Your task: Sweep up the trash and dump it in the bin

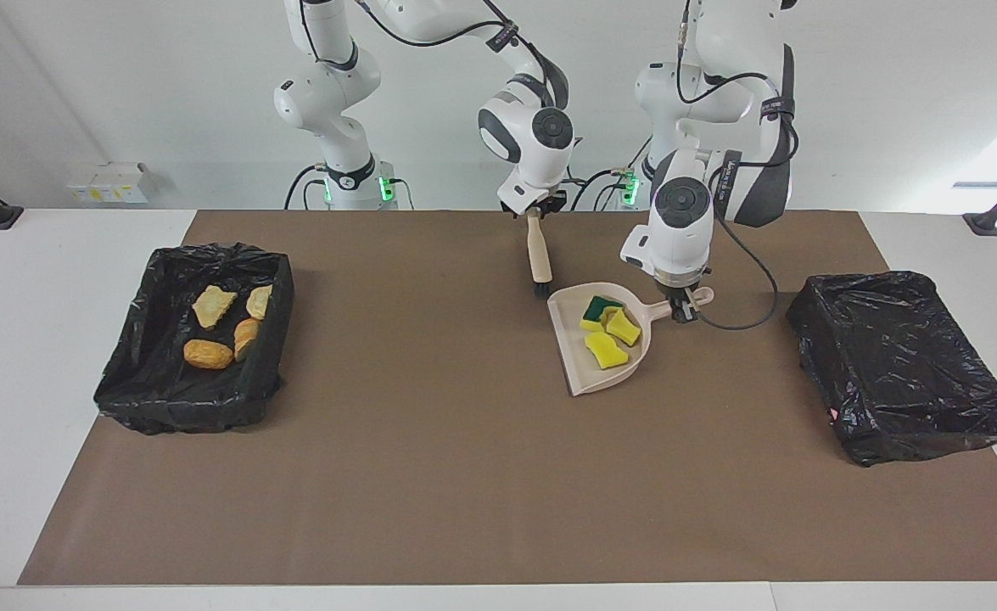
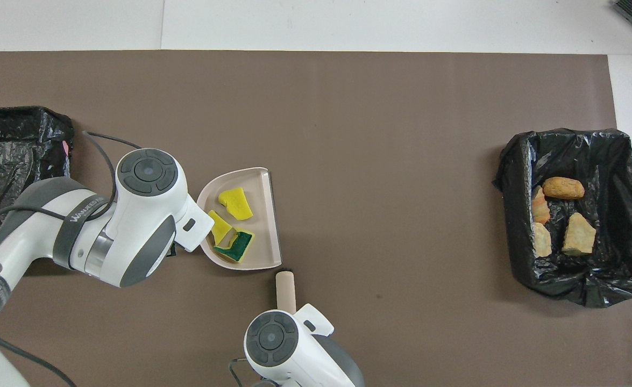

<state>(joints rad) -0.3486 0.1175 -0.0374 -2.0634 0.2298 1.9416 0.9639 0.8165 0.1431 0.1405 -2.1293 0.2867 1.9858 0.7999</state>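
Your left tool (image 1: pixel 683 312) is pinching the handle of the dustpan (image 1: pixel 568 333), which lies flat on the counter (image 1: pixel 430 475) with its open edge turned toward the right arm's end. I think you keep this grip so that the pan does not slide and can be lifted at once. The three yellow sponge pieces (image 1: pixel 607 331) lie in the pan, close to the handle end, one of them with a green back; there they should not easily fall out when the pan is raised.

Your right tool (image 1: pixel 535 212) is at the top of the brush (image 1: pixel 539 257), whose bristles touch the counter just beside the pan's corner nearer to the robots. I cannot tell whether this tool grips the brush handle or is letting it go.

The four bread-like chunks (image 1: pixel 223 327) are already in the black-lined bin (image 1: pixel 146 390) at the right arm's end. The other black-lined bin (image 1: pixel 905 365), at the left arm's end, shows nothing inside. In my judgement the sweeping is done, and the sponge pieces now wait to be carried and dumped there.
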